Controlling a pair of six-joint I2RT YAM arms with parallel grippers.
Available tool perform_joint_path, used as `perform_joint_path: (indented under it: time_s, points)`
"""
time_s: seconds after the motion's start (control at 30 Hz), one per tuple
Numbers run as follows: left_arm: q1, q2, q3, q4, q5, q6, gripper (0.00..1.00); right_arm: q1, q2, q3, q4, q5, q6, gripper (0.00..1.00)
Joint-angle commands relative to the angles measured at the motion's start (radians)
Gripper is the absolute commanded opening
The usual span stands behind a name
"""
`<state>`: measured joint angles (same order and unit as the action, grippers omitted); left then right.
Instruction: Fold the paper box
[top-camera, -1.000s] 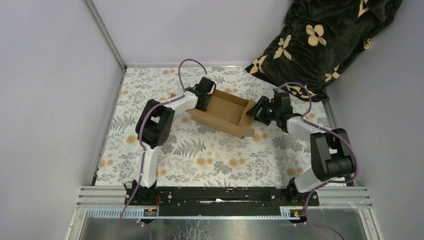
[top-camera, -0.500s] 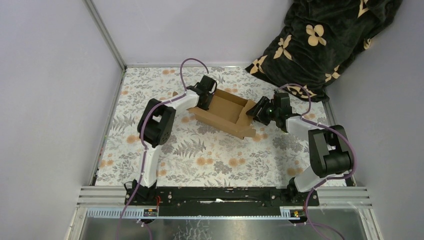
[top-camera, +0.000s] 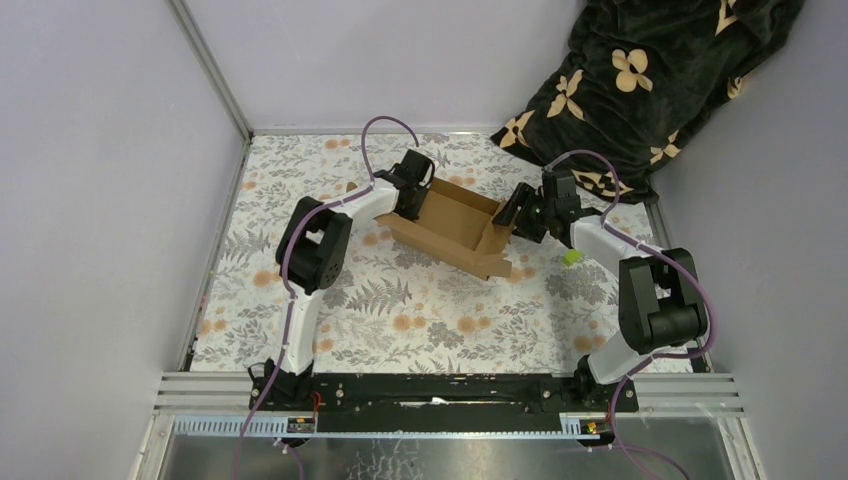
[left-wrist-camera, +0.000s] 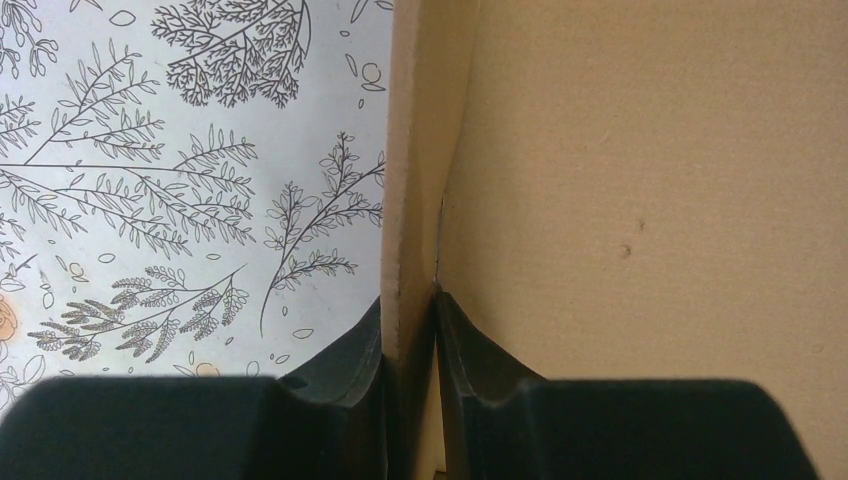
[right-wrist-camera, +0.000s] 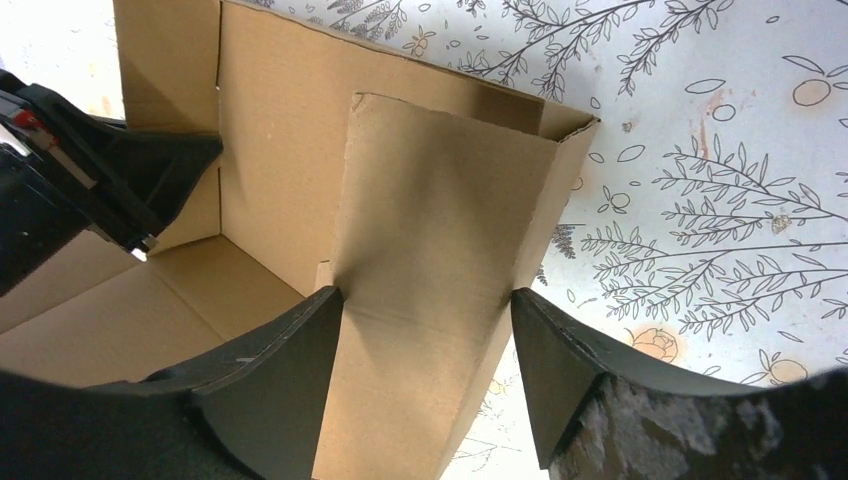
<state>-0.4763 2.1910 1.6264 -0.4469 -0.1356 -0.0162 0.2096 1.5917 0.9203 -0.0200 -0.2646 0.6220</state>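
From above, the paper box (top-camera: 450, 222) sits far-centre on the floral surface (top-camera: 400, 300), between both arms. Left wrist: the left fingers (left-wrist-camera: 352, 360) are clamped on its side wall. Right wrist: the right fingers (right-wrist-camera: 285, 365) are spread apart, straddling an end flap.

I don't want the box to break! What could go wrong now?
1. The left hand pinches one wall of the box; a hard pull might tear it.
2. The flap stands loose between the right hand's open fingers and might flop back.
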Motion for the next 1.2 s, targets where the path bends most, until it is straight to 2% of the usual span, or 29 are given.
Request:
perform_joint_path:
  time_s: [0.0, 0.2, 0.3, 0.4, 0.67, 0.8, 1.03, 1.17]
  points:
    - [-0.013, 0.049, 0.003, -0.07, 0.051, 0.01, 0.26, 0.029, 0.032, 0.051, -0.068, 0.038, -0.036, 0.68]
    - [-0.015, 0.049, 0.007, -0.07, 0.057, 0.01, 0.26, 0.059, 0.062, 0.059, -0.046, 0.05, -0.018, 0.66]
    - [-0.016, 0.05, 0.009, -0.073, 0.057, 0.01, 0.26, 0.072, 0.077, 0.072, -0.043, 0.052, -0.016, 0.58]
    - [-0.016, 0.054, 0.014, -0.079, 0.059, 0.01, 0.26, 0.083, 0.084, 0.087, -0.062, 0.073, -0.024, 0.58]
    - [-0.018, 0.062, 0.026, -0.085, 0.063, 0.007, 0.26, 0.15, 0.135, 0.181, -0.232, 0.19, -0.108, 0.57]
    - [-0.018, 0.073, 0.027, -0.085, 0.069, 0.004, 0.26, 0.172, 0.158, 0.201, -0.293, 0.253, -0.14, 0.46]
    - [-0.021, 0.08, 0.03, -0.085, 0.074, 0.003, 0.26, 0.218, 0.203, 0.283, -0.423, 0.374, -0.194, 0.45]
    - [-0.02, 0.081, 0.034, -0.085, 0.075, 0.004, 0.26, 0.238, 0.221, 0.322, -0.477, 0.426, -0.209, 0.39]
